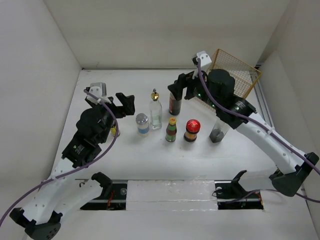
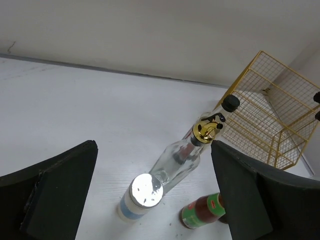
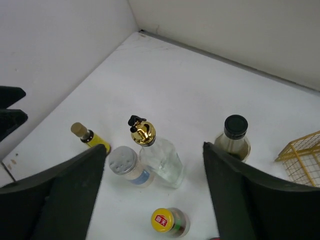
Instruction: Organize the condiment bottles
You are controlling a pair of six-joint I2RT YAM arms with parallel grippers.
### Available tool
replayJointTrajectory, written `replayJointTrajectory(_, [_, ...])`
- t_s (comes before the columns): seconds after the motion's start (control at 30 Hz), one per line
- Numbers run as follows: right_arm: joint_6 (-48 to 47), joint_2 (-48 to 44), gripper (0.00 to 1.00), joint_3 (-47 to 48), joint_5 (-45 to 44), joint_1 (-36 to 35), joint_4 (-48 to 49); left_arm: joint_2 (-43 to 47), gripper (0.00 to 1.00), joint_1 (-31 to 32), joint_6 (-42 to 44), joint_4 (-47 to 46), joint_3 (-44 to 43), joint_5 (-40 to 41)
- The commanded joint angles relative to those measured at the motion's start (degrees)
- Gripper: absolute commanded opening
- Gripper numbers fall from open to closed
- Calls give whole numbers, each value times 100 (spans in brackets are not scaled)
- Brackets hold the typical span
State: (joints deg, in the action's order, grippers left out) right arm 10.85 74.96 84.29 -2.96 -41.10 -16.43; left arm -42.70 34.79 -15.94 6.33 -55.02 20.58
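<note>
Seven condiment containers stood upright on the white table [image 1: 150, 165] in the top view. The clear gold-capped bottle [image 1: 156, 112] had the blue-labelled silver-lidded jar [image 1: 142, 123] just to its left and the dark black-capped bottle [image 1: 175, 103] to its right. Nearer the bases, the green yellow-capped bottle [image 1: 171, 130], the squat red-lidded jar [image 1: 192, 130] and the grey pepper shaker [image 1: 217, 134] formed a rough row. A small yellow bottle [image 1: 114, 131] was partly hidden by the left arm. The gold wire basket [image 1: 235, 72] sat at the far right. The left gripper [image 1: 131, 103] was spread and empty, left of the clear bottle and apart from it. The right gripper [image 1: 174, 85] was likewise spread and empty, well above the dark bottle. In the left wrist view, both fingers [image 2: 60, 185] stood wide apart with nothing gripped; the clear bottle and silver-lidded jar showed between them, well ahead. In the right wrist view, the fingers [image 3: 240, 190] were wide apart too, framing the clear bottle, the jar and the yellow cap below, with the dark bottle off to the right.
</note>
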Motion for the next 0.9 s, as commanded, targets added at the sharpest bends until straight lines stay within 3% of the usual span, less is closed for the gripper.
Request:
replayJointTrajectory(0.0, [-21,-271,76,-35,-56,-73,254,262,93,-33,100,-334,80,7])
replayJointTrajectory(0.03, [-22,-271,58,-114,-55,-126,323,314,93,-33,100,-334,80,8])
replayJointTrajectory(0.07, [-22,-271,33,-167,23,-126,376,315,92,-33,100,-334,80,8])
replayJointTrajectory(0.1, [-22,-210,33,-167,24,-126,447,315,89,-33,100,-334,141,-53])
replayJointTrajectory(0.13, [-22,-149,22,-167,111,-178,447,315,84,-33,100,-386,141,-54])
replayJointTrajectory(0.17, [-83,-9,2,-167,112,-231,395,315,78,-33,100,-387,202,-106])
replayJointTrajectory(0.2, [-83,62,0,-107,172,-232,307,376,63,-33,100,-439,203,-107])
replayJointTrajectory(0.27, [-154,141,0,-158,112,-424,359,376,44,-33,100,-439,203,-19])
replayJointTrajectory(0.3, [-214,142,6,-220,112,-486,420,376,34,-33,100,-439,203,68])
replayJointTrajectory(0.33, [-285,211,16,-220,59,-547,473,376,26,-33,100,-378,203,139])
replayJointTrajectory(0.37, [-338,212,28,-298,-11,-652,474,376,24,-33,48,-378,203,139])
replayJointTrajectory(0.4, [-416,264,45,-404,-11,-653,474,376,24,-33,48,-326,203,200])
replayJointTrajectory(0.43, [-417,317,52,-483,-72,-714,552,324,24,-33,48,-325,203,253])
replayJointTrajectory(0.5, [-417,370,65,-746,-73,-715,797,323,37,-33,-75,-325,203,359])
replayJointTrajectory(0.6, [-479,686,68,-695,-11,-715,852,323,46,-33,-75,-325,255,412])
replayJointTrajectory(0.87, [-584,1661,70,-387,-328,-715,1334,385,50,-33,-75,-500,378,359])
